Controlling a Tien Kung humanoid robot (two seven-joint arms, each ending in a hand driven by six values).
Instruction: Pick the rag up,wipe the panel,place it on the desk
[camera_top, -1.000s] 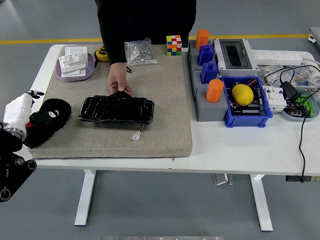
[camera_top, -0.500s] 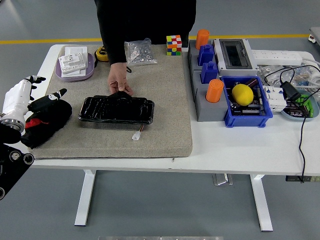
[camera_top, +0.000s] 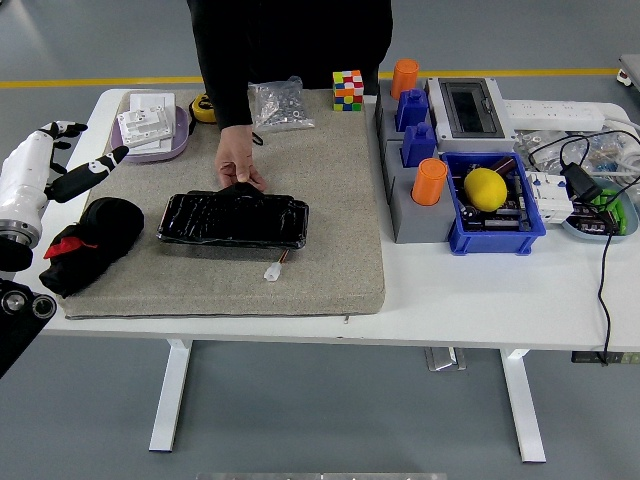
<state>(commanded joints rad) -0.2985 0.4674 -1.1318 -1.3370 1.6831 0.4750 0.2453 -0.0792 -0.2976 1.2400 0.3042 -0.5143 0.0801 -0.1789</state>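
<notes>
A black rag (camera_top: 92, 240) with a red patch lies crumpled on the left of the grey mat (camera_top: 330, 250). The glossy black panel (camera_top: 233, 219) lies in the mat's middle. A person's hand (camera_top: 238, 163) presses on the panel's far edge. My left hand (camera_top: 62, 165), white with black fingers, hovers above and left of the rag, fingers spread and holding nothing. My right arm does not show.
A purple tray (camera_top: 150, 128) of white parts, a bag of screws (camera_top: 279, 104) and a colour cube (camera_top: 347, 89) sit at the back. On the right stand grey and blue holders with orange cylinders (camera_top: 429, 181), a blue bin (camera_top: 495, 205) with a yellow ball, and cables.
My left hand has let go of the rag and risen up and away to the left. The rag stays on the mat; the person's hand has not moved.
</notes>
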